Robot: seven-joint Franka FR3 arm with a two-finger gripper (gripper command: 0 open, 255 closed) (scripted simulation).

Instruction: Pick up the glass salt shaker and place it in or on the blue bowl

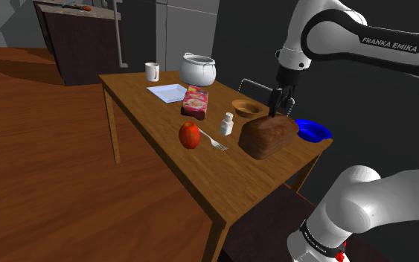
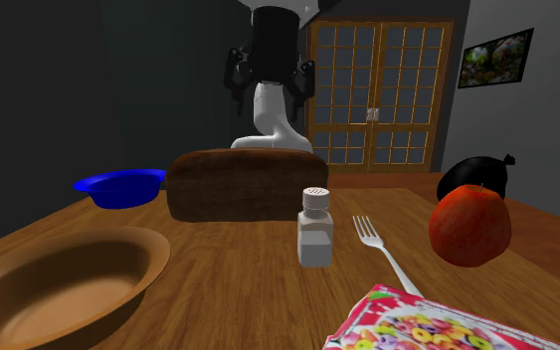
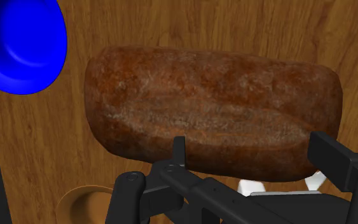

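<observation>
Wood floor [image 1: 44, 171] surrounds a brown wooden table [image 1: 163, 160], with a dark cabinet [image 1: 81, 45] behind it in the shoulder view. My gripper [image 1: 278, 106] hangs over the table, pointing down above a brown loaf [image 1: 267, 136]. In the wrist view its two black fingers stand well apart, with nothing between them but the loaf [image 3: 215, 111] below; the gripper [image 3: 254, 151] holds nothing. The shaker [image 1: 227, 123] stands upright on the table, just beside the loaf on the shoulder view's left, pale with a white cap. A red apple [image 1: 190, 135] and a fork [image 1: 213, 141] lie close to it on its other side. The blue bowl [image 1: 312, 132] sits on the opposite side of the loaf from the shaker, near the table's edge, so the loaf lies between the two. A tan wooden bowl [image 1: 246, 108] rests near the loaf's far end. Farther along the table are a cereal box [image 1: 195, 101], a white tray [image 1: 167, 92], a white mug [image 1: 152, 71] and a white pot [image 1: 199, 69]. From the second exterior view, low on the table, the shaker [image 2: 315, 229] stands in front of the loaf [image 2: 243, 184], the blue bowl [image 2: 118, 186] shows to the left behind it, the apple [image 2: 469, 225] sits at right, and glazed doors [image 2: 377, 89] fill the back wall.
</observation>
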